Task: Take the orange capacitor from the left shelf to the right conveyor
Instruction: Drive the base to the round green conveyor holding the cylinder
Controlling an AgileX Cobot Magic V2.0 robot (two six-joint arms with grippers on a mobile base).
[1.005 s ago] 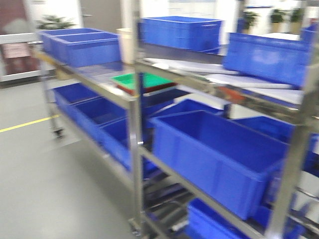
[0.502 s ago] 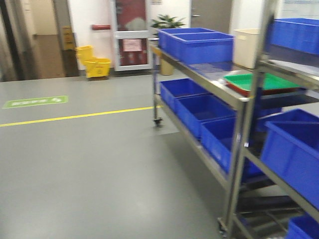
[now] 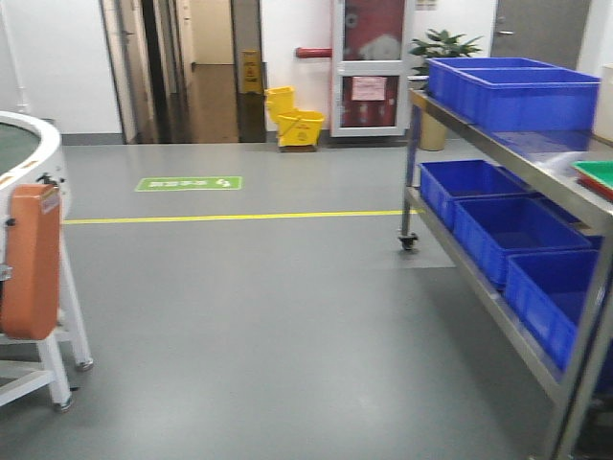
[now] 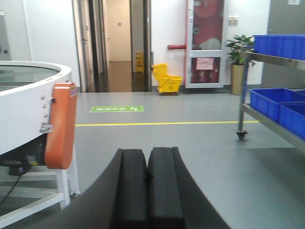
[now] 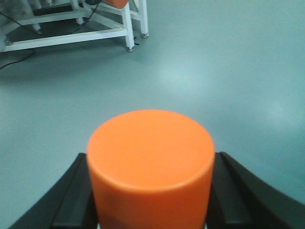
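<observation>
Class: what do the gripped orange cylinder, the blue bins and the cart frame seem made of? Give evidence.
The orange capacitor: probably matte plastic; even colour, no glare. The blue bins: moulded plastic; uniform colour, thick rims. The cart frame: likely stainless steel; silvery, reflects the bins.

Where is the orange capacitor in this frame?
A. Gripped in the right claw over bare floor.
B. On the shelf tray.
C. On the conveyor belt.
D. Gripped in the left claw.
A: the right wrist view shows the orange capacitor clamped in the right claw, with grey floor beyond; the left claw is shut and empty.
</observation>
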